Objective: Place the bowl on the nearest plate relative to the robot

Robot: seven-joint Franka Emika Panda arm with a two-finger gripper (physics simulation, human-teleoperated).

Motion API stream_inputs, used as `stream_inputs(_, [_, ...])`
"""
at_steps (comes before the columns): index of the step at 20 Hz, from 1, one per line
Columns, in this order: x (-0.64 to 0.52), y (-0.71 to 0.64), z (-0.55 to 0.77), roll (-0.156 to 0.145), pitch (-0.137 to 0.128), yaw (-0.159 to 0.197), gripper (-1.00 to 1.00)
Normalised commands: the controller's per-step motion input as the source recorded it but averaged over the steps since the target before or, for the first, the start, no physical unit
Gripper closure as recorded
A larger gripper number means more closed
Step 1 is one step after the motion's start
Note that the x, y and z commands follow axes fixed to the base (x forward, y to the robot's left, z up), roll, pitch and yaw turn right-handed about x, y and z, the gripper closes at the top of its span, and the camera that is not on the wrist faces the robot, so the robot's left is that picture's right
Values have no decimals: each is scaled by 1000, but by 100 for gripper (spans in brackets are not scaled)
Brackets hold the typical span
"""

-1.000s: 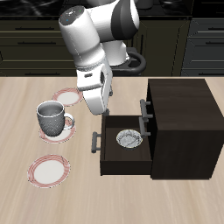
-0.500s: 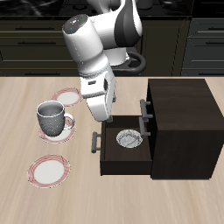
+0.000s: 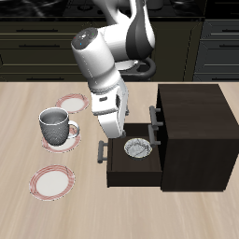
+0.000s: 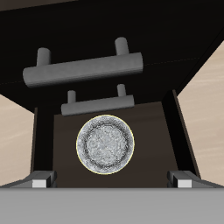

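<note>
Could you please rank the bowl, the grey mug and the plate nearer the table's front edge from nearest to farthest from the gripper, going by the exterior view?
1. The bowl, inside the open drawer, just below the gripper.
2. The grey mug, on the patterned plate left of the drawer.
3. The plate near the table's front edge, beyond the mug.

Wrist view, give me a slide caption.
Open tool above the bowl lying in the open drawer.

the wooden table [image 3: 28,201] carries two plates [image 3: 52,181] [image 3: 74,102], a mug [image 3: 54,124] on a third plate, and a dark cabinet [image 3: 191,140].
</note>
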Motion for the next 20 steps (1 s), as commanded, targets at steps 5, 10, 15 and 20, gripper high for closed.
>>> stream_inputs(5, [-44, 223, -217, 25, 51, 16, -100])
stream_inputs(10, [-119, 279, -223, -4, 34, -13, -100])
stream_inputs(15, [-201, 228, -374, 14, 58, -7, -100])
stream_inputs(20, [-392, 255, -449, -13, 107, -75, -100])
